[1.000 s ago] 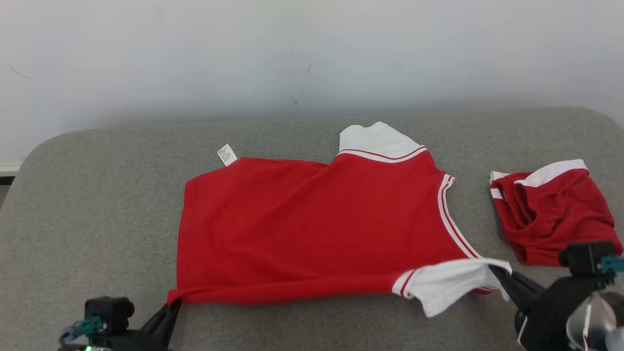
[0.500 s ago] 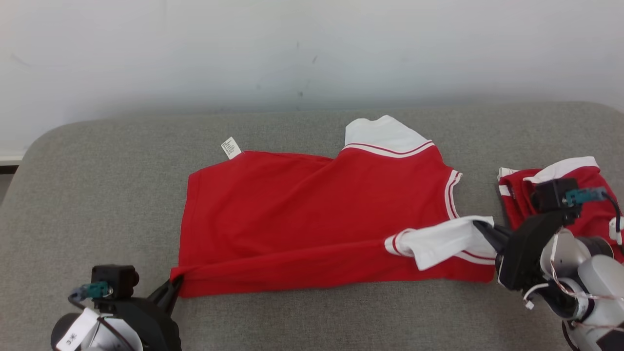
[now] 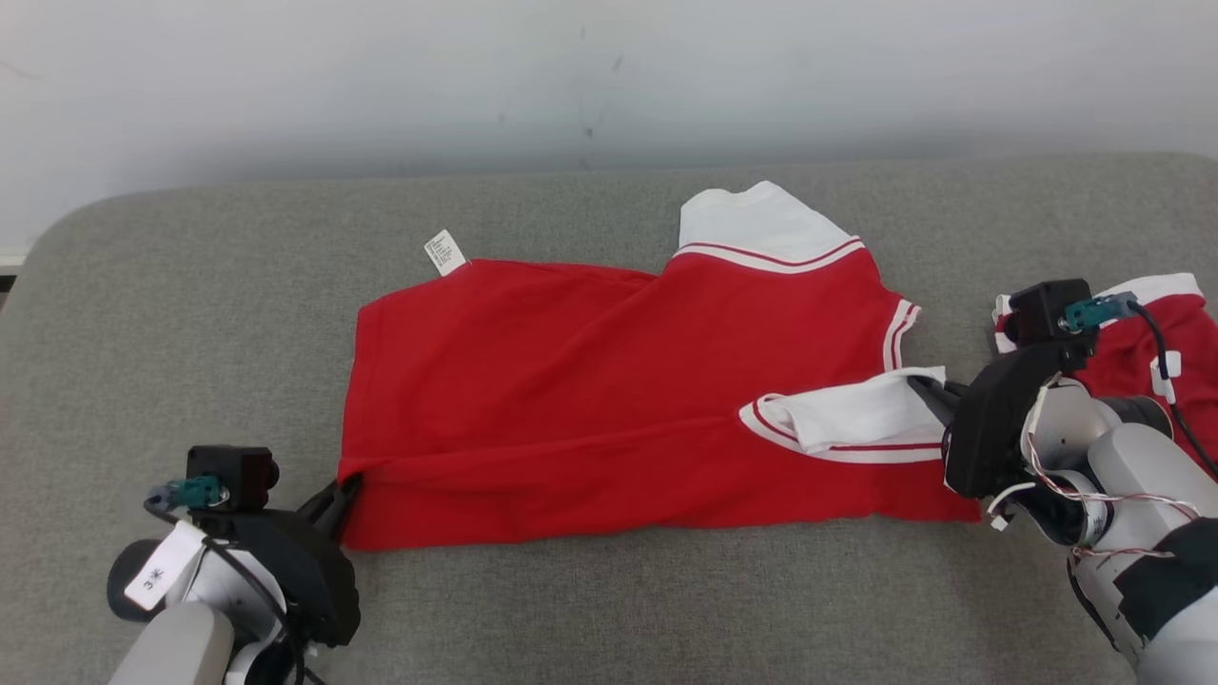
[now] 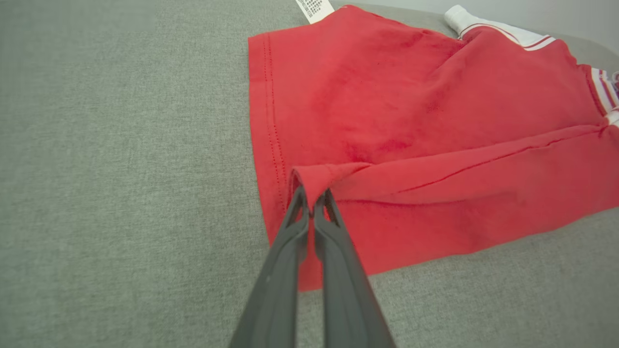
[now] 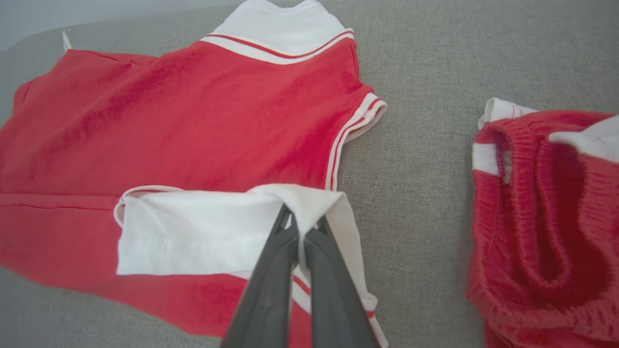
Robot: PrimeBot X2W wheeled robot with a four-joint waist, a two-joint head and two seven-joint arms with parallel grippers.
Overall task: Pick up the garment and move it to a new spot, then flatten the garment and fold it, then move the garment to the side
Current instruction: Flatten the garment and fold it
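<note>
At the far left of the head view, your left gripper [image 3: 344, 485] sat low on the grey cushion [image 3: 190, 285]. Its two dark fingers were pressed together on the near hem corner of the red shirt [image 3: 590, 381]. In the left wrist view the left gripper [image 4: 313, 193] pinched a small fold of red cloth, and the near edge of the red shirt [image 4: 387, 96] was turned over onto the body in a long band.

The shirt lay sideways in the middle of the cushion, hem to the left and neck opening to the right, mostly flat with a few soft creases. A white care label [image 3: 444, 254] stuck out at the far hem corner, toward the pale wall [image 3: 381, 76]. Further right, the far white sleeve [image 3: 761, 219] lay spread on the cushion, edged with red and white stripes.

The near white sleeve [image 3: 847, 419] was folded inward over the red body. Your right gripper [image 3: 918, 385] held its outer end, fingers closed on the cloth. The right wrist view showed the right gripper [image 5: 302, 212] nipping a peak of the near white sleeve [image 5: 193, 232], just below the striped neck edge.

To the right of that arm, a pair of red shorts [image 3: 1189, 333] with white trim lay bunched on the cushion, apart from the shirt; the waistband of the red shorts [image 5: 546, 217] gaped open in the right wrist view.
</note>
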